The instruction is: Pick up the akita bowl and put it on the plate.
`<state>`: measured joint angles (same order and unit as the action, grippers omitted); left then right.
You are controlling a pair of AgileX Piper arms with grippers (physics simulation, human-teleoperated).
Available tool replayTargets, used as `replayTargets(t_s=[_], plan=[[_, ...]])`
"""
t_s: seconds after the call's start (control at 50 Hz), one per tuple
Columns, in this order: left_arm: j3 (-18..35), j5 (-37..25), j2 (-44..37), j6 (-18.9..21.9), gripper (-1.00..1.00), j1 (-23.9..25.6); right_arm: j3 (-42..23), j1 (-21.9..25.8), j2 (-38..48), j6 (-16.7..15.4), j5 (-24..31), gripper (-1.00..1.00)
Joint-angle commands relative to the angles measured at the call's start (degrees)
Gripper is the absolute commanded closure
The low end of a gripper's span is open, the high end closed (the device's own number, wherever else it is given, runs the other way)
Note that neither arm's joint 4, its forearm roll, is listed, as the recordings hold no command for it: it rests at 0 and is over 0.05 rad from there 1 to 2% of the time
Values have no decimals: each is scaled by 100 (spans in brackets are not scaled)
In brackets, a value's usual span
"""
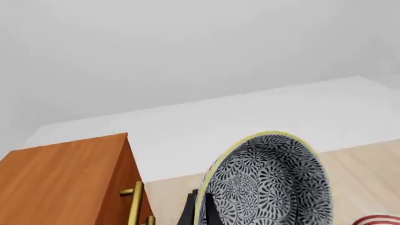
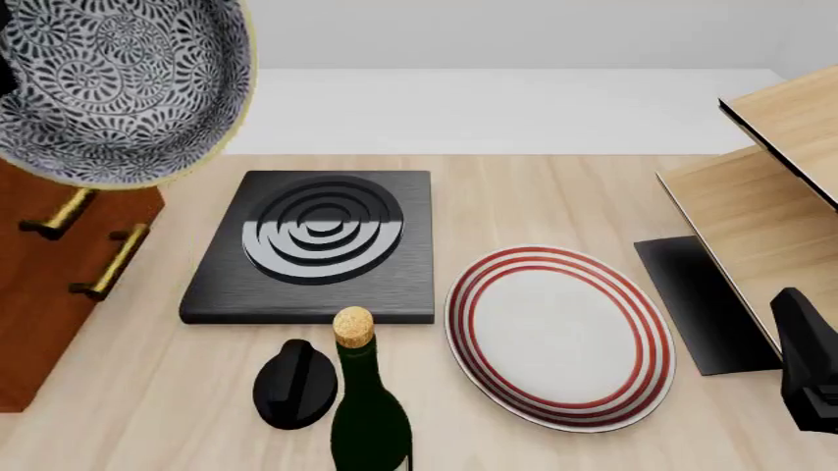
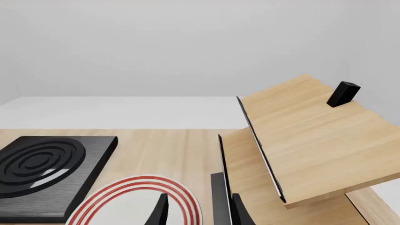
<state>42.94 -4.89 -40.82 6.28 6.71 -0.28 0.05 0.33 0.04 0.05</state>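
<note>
A plain pale grey wall (image 3: 187,47) fills the upper part of every view, flat and evenly lit, no shadows breaking across it. Below it runs a white ledge or floor strip (image 2: 497,108) across the top of the front view, meeting the far edge of the light wood table (image 2: 524,196). At the left edge of the front view stands a reddish-brown wooden cabinet (image 2: 39,294) with brass bar handles (image 2: 112,263). On the right edge, a pale wooden shelf unit (image 2: 766,196) rises in two tilted-looking tiers, with dark edging along its boards. Light is soft and even throughout.
</note>
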Motion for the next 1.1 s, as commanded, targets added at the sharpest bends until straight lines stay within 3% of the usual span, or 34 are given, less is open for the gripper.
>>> replayTargets(t_s=[0.02, 0.16, 0.46, 0.68, 0.84, 1.0, 1.1], plan=[[343, 1084, -1567, -987, 100, 780, 0, 0, 1, 0, 0, -100], [885, 1266, -2887, -1713, 100, 1602, 0, -1, 1, 1, 0, -100], [2417, 714, -4731, -1885, 100, 2782, 0, -1, 0, 1, 0, -100], [2736, 569, -5190, -2118, 100, 3227, 0, -1, 0, 0, 0, -100], [3017, 565, -5506, -2461, 100, 3188, 0, 0, 0, 1, 0, -100], [2819, 856, -5676, -2929, 100, 3526, 0, -1, 0, 0, 0, -100], [2802, 951, -5818, -2915, 100, 3628, 0, -1, 0, 1, 0, -100]])
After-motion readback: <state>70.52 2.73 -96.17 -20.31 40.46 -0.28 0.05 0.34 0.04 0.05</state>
